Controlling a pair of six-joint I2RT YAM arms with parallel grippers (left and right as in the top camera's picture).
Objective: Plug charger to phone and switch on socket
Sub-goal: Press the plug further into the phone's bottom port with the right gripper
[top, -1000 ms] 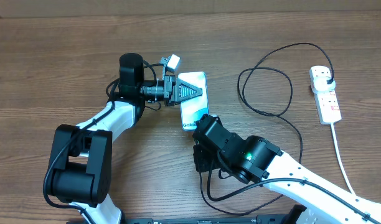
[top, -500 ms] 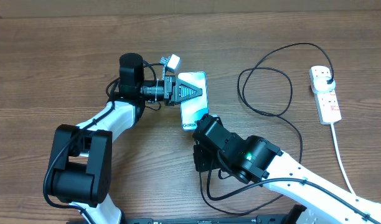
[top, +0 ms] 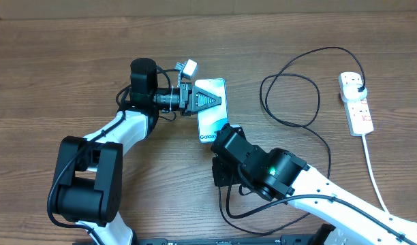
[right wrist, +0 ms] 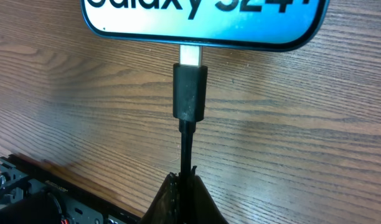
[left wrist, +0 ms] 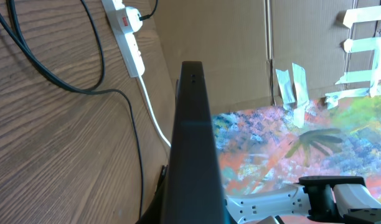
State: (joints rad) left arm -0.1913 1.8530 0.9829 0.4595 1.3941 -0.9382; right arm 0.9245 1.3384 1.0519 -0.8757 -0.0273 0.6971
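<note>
The phone (right wrist: 203, 18) is held above the bench (top: 58, 54), pinched at its sides by the left gripper (top: 207, 100), seemingly to brace it. The charger connector (right wrist: 190, 90) meets its port, metal showing. The right gripper (right wrist: 183, 183) clamps the cable (right wrist: 186, 146) just behind, ready to push.

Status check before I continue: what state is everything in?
phone: screen lit, facing up.
charger: connector at phone's port, metal tip partly showing.
socket: white plug in, switch position unreadable.
left gripper: jaws shut on phone.
right gripper: jaws shut on charger.
</note>
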